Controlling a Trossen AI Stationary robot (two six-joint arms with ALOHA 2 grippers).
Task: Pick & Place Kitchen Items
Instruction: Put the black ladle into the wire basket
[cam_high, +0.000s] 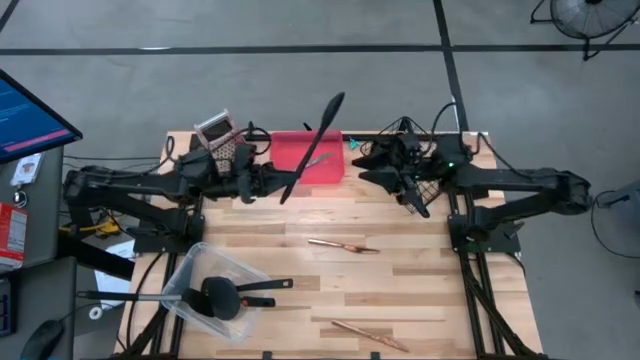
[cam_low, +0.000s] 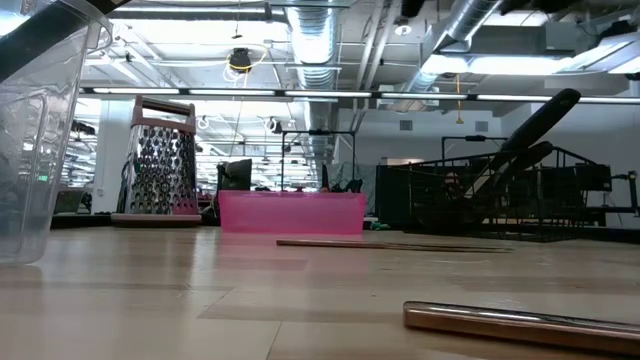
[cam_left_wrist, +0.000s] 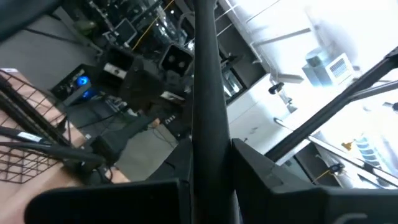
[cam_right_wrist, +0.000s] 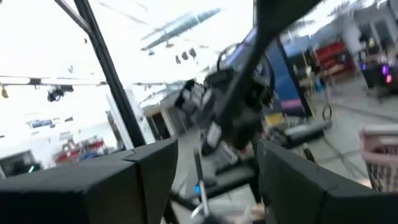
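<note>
Spatula (cam_high: 312, 146) over pink tray (cam_high: 300, 170) rim

Two matte-black jointed arms — black cables trailing, one green light.

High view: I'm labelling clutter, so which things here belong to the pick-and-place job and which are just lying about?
Job in hand:
- black utensil, held by the left gripper over the pink tray
- copper piece mid-table
- copper piece near the edge
- black ladle in the clear container

Just lying about:
- box grater
- monitor
- fan
</note>
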